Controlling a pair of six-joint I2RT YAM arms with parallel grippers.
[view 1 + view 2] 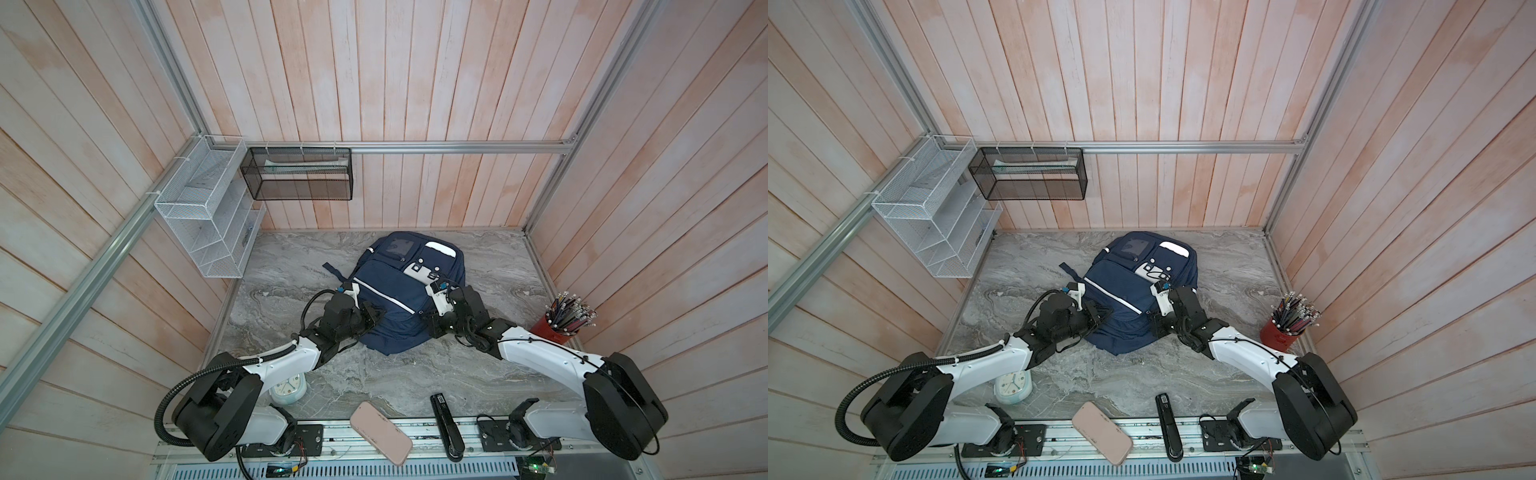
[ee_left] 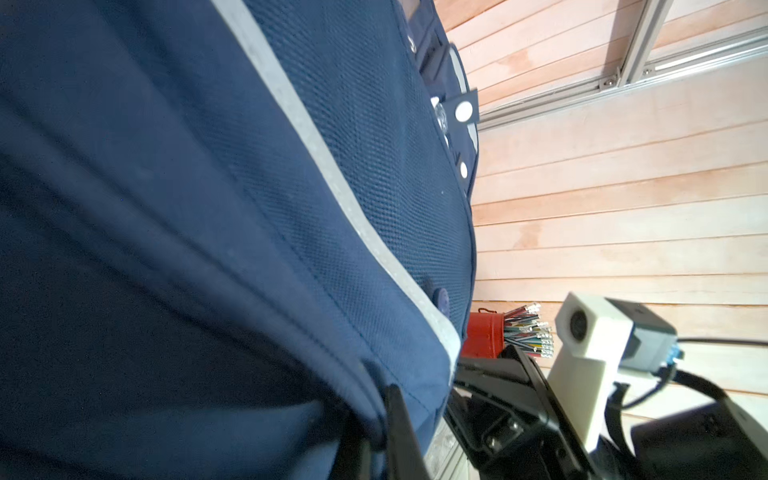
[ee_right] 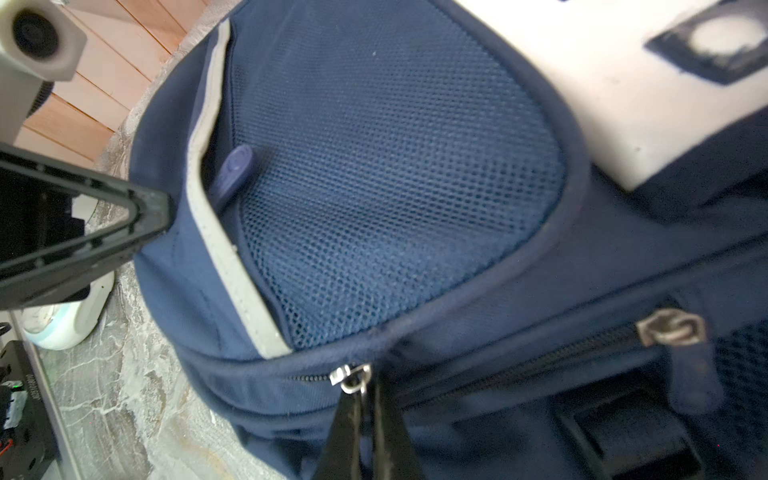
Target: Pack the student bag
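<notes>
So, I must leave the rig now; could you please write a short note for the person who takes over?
Left gripper: shut, pinching fabric of the student bag.
Right gripper: shut on a zipper pull of the bag.
The bag lies flat mid-table; clock, pink case, stapler and pencil cup are all outside it.
Done: both grips set. To do: open the zipper, presumably load those items, close.

pale pink wooden plank walls (image 1: 415, 83) are closing in a grey marble-patterned tabletop (image 1: 291, 266); silver aluminium frame rails (image 1: 457, 146) are carrying a white wire-mesh shelf (image 1: 195, 216) and a black mesh basket (image 1: 299, 183) near the corner.
</notes>
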